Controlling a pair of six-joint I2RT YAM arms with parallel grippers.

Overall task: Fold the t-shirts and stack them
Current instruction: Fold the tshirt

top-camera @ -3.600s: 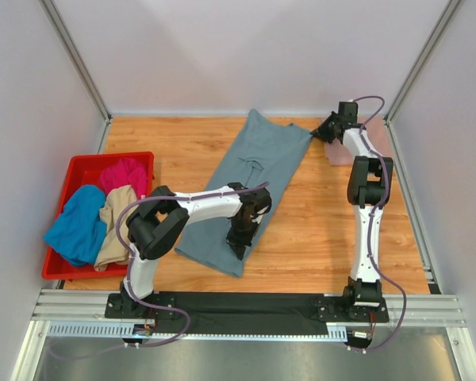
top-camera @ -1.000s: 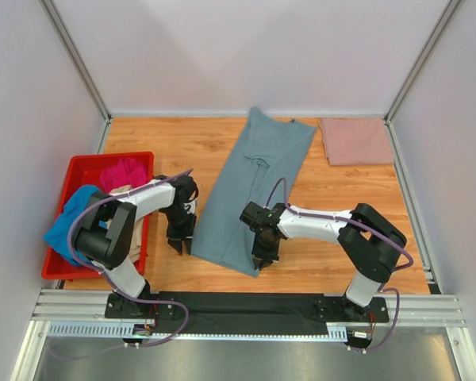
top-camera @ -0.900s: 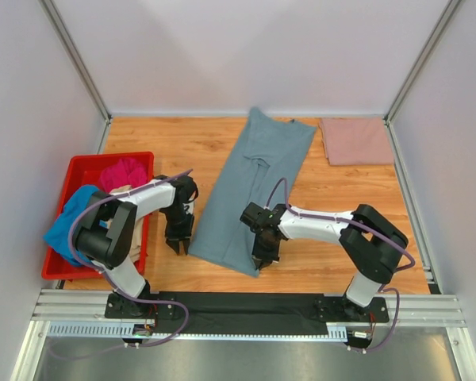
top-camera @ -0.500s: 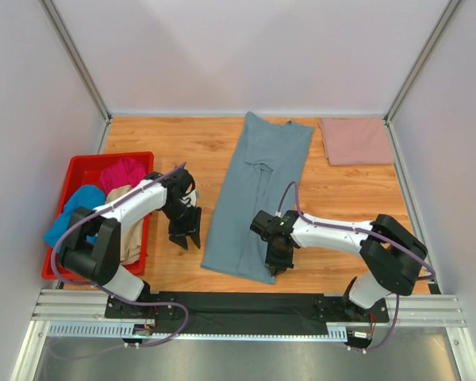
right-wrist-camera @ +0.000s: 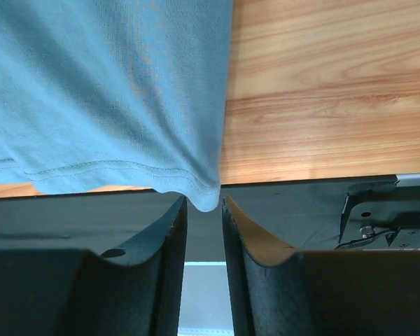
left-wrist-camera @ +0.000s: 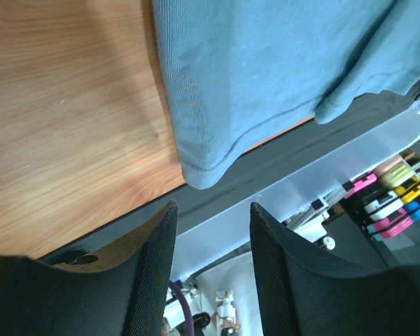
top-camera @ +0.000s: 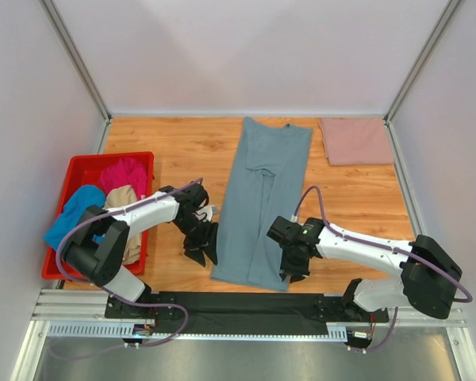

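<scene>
A large slate grey-blue t-shirt point(top-camera: 266, 190) lies lengthwise down the middle of the table, with its hem at the near edge. My left gripper point(top-camera: 206, 254) stands just left of the hem's left corner point(left-wrist-camera: 199, 175). It is open point(left-wrist-camera: 213, 206) with nothing between its fingers. My right gripper point(top-camera: 296, 271) is at the hem's right corner. Its jaws point(right-wrist-camera: 204, 199) are narrowly open, and the tip of the shirt corner point(right-wrist-camera: 208, 199) rests at the fingertips, not pinched. A folded dusty-pink t-shirt point(top-camera: 355, 141) lies at the back right.
A red bin point(top-camera: 111, 155) at the left holds bright blue point(top-camera: 75, 222), magenta point(top-camera: 125, 172) and beige point(top-camera: 119, 210) shirts. A black strip point(top-camera: 246, 303) and a metal rail run along the near edge. White walls close in the table.
The grey-blue shirt's near end has been drawn right and toward the near edge, so it lies straighter. The right gripper moved toward the near edge. The right gripper has let go of the corner and the left has widened.
</scene>
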